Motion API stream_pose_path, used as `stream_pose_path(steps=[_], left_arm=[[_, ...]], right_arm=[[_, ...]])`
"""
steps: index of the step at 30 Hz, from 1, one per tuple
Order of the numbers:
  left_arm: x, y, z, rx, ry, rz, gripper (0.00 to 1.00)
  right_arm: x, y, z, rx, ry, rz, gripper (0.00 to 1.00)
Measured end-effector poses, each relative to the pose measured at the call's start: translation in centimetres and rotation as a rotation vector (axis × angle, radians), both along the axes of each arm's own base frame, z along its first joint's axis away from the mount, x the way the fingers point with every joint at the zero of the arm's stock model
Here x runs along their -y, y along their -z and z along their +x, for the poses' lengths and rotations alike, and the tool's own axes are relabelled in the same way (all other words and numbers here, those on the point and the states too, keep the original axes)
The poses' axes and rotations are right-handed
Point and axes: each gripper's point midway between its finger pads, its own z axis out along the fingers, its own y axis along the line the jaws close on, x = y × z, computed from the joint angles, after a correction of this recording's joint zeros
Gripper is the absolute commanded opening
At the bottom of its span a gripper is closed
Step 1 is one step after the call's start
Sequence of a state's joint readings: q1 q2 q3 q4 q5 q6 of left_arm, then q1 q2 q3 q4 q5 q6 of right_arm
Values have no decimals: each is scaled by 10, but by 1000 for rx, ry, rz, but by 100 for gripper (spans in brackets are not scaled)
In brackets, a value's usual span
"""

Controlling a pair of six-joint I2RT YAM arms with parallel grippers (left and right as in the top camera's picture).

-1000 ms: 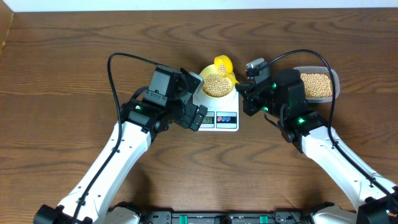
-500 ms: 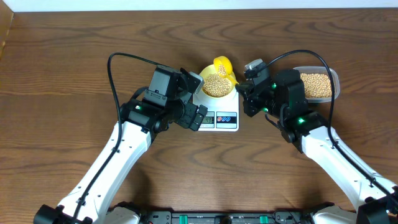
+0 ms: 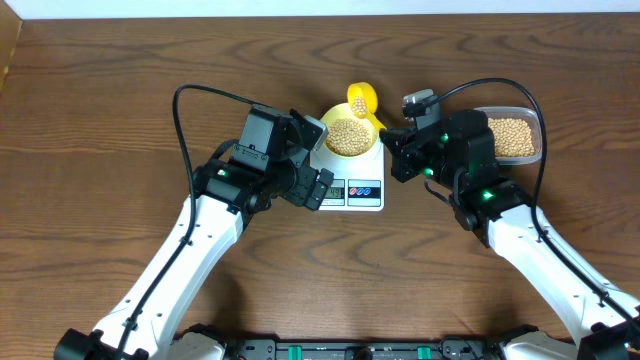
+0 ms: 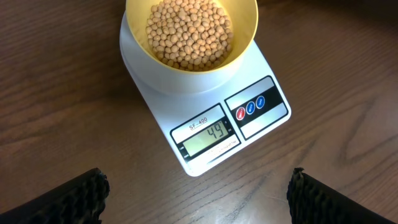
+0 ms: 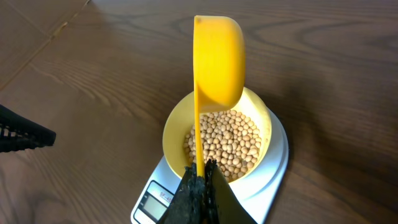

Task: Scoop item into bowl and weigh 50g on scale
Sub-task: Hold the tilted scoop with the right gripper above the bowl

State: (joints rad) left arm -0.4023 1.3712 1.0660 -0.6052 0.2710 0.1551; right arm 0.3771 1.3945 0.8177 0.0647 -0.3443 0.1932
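The pale yellow bowl [image 4: 245, 43] stands on the white scale [image 4: 155, 99], holding a heap of beige beans [image 4: 189, 31]. The scale's display [image 4: 208, 135] reads 49. My right gripper [image 5: 202, 171] is shut on the thin handle of a bright yellow scoop [image 5: 219, 62]. The scoop is turned on edge above the far side of the bowl [image 5: 174, 134]. My left gripper [image 4: 198, 196] is open and holds nothing, just off the scale's front-left corner. Seen from overhead, the bowl [image 3: 349, 137] is between the two grippers, with the scoop [image 3: 361, 98] behind it.
A clear plastic tub [image 3: 510, 135] with more beans stands at the right, partly behind my right arm. The dark wooden table [image 3: 120, 120] runs to a pale edge along the back.
My right gripper has raised the scoop slightly over the bowl. The left arm has not moved.
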Motion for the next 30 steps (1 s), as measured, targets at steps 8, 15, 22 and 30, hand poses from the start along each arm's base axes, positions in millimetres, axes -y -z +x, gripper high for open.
stream_pose_path(steps=[8,15,22,30], left_arm=[[0,0,0,0,0,0,94],[0,0,0,0,0,0,94],[0,0,0,0,0,0,94],[0,0,0,0,0,0,94]], right_arm=[[0,0,0,34,-24,-35,1],[0,0,0,52,-39,-57,1],[1,1,-1,104,-82,-117,1],[1,5,-3,116,-107,-155,1]])
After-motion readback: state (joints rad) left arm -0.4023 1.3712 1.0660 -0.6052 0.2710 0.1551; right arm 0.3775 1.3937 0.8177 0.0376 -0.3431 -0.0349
